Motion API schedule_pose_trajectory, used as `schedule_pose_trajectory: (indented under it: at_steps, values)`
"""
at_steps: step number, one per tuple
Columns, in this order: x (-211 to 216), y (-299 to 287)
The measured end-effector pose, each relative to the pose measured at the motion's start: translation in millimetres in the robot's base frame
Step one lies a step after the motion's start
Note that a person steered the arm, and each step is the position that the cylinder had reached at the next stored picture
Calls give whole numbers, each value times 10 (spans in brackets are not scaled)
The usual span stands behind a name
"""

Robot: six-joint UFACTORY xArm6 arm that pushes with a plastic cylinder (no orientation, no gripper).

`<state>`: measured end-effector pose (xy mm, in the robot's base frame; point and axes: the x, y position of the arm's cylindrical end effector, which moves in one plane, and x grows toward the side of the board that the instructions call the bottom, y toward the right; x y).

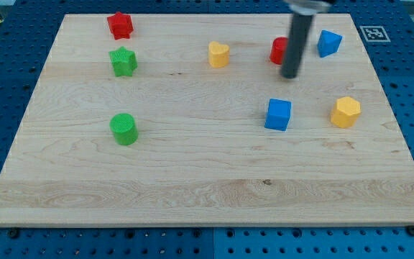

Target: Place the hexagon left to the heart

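A yellow hexagon [346,111] lies at the view's right on the wooden board [192,180]. A yellow heart [218,54] lies near the top centre, far to the hexagon's left. My rod comes down from the top edge and my tip [290,74] rests on the board between them. The tip is just below a red block [278,50], which the rod partly hides so its shape is unclear. The tip is above a blue cube [278,114] and up-left of the hexagon, touching neither.
A blue block [328,43] sits at the top right. A red star [120,25], a green star [123,61] and a green cylinder [124,129] stand at the left. A marker tag [371,33] lies off the board's top right corner.
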<state>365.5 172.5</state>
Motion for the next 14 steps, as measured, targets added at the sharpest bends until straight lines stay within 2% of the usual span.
schedule_pose_trajectory:
  at_steps: [1,2,4,5,6,7,8,9,10,12,13,14]
  values:
    - [424,585]
    - [825,667]
    - [978,718]
    - [1270,1029]
    - [1493,728]
    - [1239,-30]
    - [770,-729]
    - [490,-573]
    - [827,-180]
    - [1521,-114]
    - [1553,332]
    - [962,294]
